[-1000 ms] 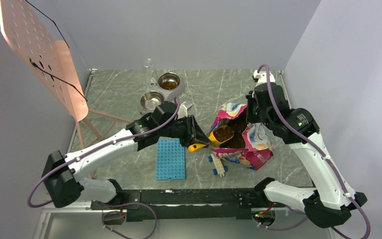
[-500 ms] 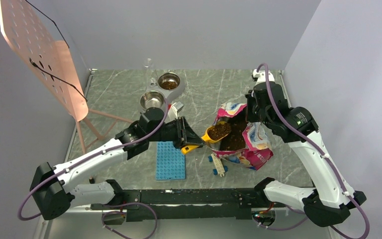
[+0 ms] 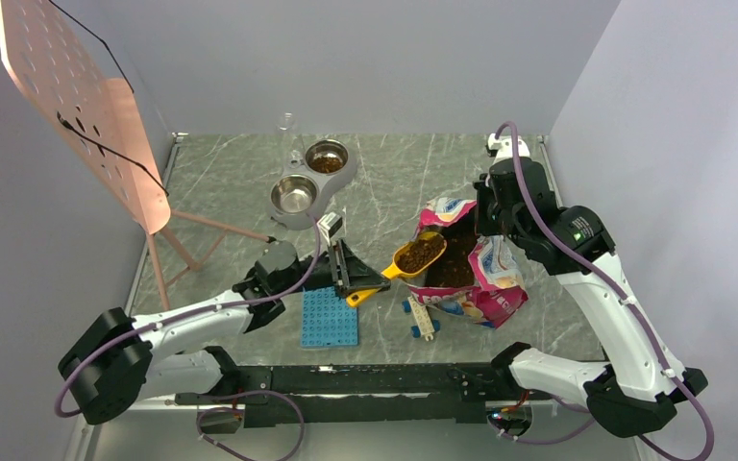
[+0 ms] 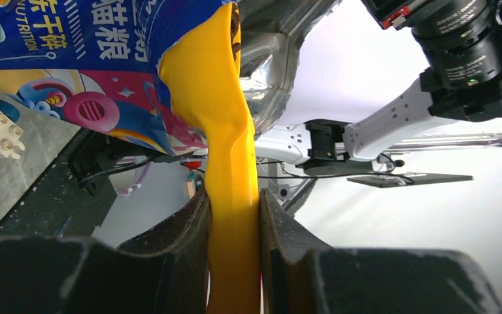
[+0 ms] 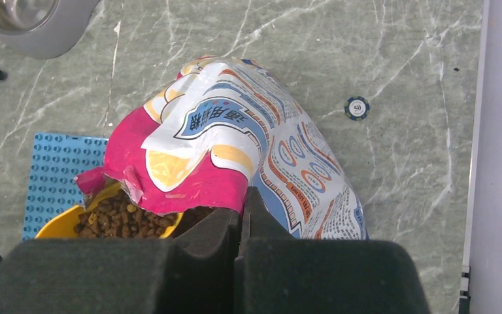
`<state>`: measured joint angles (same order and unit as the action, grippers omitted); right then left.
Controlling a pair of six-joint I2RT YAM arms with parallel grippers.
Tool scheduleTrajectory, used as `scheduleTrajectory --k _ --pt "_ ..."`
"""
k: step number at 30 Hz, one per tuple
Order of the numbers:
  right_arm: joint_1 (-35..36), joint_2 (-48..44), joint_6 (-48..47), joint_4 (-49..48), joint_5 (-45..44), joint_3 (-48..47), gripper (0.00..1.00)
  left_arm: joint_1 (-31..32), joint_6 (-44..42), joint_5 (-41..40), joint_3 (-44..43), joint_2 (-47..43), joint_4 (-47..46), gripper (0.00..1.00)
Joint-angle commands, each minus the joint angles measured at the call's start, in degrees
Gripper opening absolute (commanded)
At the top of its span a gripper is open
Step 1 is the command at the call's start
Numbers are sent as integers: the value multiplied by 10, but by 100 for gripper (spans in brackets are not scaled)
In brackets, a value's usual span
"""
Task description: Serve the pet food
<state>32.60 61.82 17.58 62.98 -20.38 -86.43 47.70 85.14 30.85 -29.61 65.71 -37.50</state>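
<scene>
The pet food bag (image 3: 471, 274) lies open at the table's right of centre, pink, white and blue, with brown kibble showing inside. My right gripper (image 3: 488, 223) is shut on the bag's (image 5: 235, 131) upper edge, pinching the pink rim between its jaws (image 5: 243, 210). My left gripper (image 3: 357, 284) is shut on the handle of a yellow scoop (image 3: 419, 256). The scoop's bowl is heaped with kibble and sits at the bag's mouth. In the left wrist view the yellow handle (image 4: 234, 196) fills the gap between my fingers. The steel double bowl (image 3: 309, 182) stands at the back left; its far cup (image 3: 327, 158) holds kibble.
A blue studded baseplate (image 3: 330, 317) lies under my left wrist, with white and blue bricks (image 3: 421, 317) beside the bag. A pink perforated board (image 3: 77, 106) on a stand leans at the far left. A poker chip (image 5: 357, 107) lies right of the bag.
My left arm has pulled back toward its base and sunk lower. The loaded scoop has shifted slightly left at the bag's mouth. The right arm has held still.
</scene>
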Motion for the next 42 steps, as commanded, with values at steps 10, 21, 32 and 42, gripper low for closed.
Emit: scheduleTrajectory --k 10,21,32,42 --pt "0 -12 -6 -128 -18 -68 0 -31 29 51 17 -36 -137 0" --pt "0 -18 -2 -126 -24 -60 0 -36 23 84 18 -88 -172 0" --pt "0 -26 2 -116 -23 -61 0 -105 23 72 -106 1 -189 0" --pt "-1 -30 -8 -112 -30 -61 0 -185 27 89 -143 107 -227 0"
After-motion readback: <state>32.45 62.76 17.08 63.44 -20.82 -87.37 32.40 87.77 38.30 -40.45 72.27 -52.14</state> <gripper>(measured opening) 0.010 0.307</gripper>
